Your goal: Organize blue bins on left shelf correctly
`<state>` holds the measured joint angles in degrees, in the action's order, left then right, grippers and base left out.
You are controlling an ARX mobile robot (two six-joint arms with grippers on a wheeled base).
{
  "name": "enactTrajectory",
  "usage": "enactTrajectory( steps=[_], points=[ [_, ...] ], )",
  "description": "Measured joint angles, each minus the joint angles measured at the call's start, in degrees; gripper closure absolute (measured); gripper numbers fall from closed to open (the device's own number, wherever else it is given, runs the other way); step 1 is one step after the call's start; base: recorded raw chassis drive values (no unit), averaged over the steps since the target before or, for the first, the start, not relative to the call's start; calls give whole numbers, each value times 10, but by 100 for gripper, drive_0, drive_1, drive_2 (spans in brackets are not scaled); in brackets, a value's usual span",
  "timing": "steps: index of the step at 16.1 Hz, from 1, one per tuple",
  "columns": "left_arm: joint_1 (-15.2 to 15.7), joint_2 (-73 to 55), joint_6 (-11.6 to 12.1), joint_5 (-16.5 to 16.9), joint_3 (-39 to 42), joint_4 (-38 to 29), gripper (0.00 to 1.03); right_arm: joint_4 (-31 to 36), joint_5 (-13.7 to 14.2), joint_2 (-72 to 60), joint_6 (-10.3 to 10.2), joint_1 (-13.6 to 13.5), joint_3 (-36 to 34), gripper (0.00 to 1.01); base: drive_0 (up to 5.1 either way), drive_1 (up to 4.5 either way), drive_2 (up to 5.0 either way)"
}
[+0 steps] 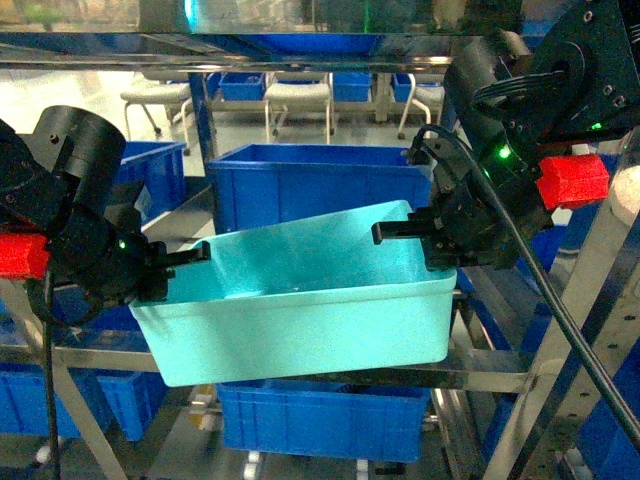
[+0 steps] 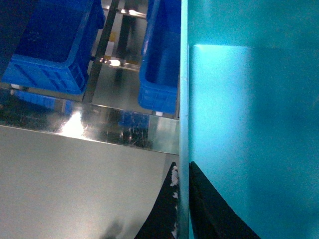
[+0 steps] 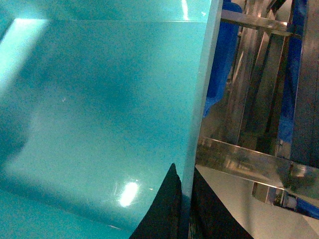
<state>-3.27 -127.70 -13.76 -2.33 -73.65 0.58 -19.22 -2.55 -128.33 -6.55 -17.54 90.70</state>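
Observation:
The blue bin [image 1: 300, 320], light turquoise with smooth walls, hangs tilted between my two grippers, its right end higher. It sits just above the front rail of the shelf straight ahead. My left gripper [image 1: 165, 265] is shut on the bin's left rim, and my right gripper [image 1: 425, 240] is shut on its right rim. In the left wrist view the left gripper [image 2: 182, 167] pinches the thin rim beside the bin's glossy inside [image 2: 249, 124], over the steel shelf [image 2: 75, 174]. In the right wrist view the right gripper [image 3: 184, 169] clamps the rim of the bin [image 3: 99, 99], the shelf rail [image 3: 239, 159] beyond.
A dark blue ribbed bin [image 1: 310, 180] stands right behind the turquoise one. More dark blue bins sit on the level below [image 1: 320, 420] and at the left [image 1: 150, 170]. A perforated steel upright [image 1: 590, 290] slants at the right. Chairs [image 1: 300, 95] stand far behind.

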Motion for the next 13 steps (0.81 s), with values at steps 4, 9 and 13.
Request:
enactTrajectory(
  steps=[4, 9, 13],
  points=[
    [-10, -47, 0, -2, -60, 10, 101, 8, 6, -39, 6, 13, 27, 99, 0, 0, 0],
    [-23, -89, 0, -3, -122, 38, 101, -7, 10, -70, 19, 23, 57, 99, 0, 0, 0],
    [-23, -106, 0, -22, -149, 59, 85, -29, -18, -78, 40, 23, 73, 86, 0, 0, 0]
  ],
)
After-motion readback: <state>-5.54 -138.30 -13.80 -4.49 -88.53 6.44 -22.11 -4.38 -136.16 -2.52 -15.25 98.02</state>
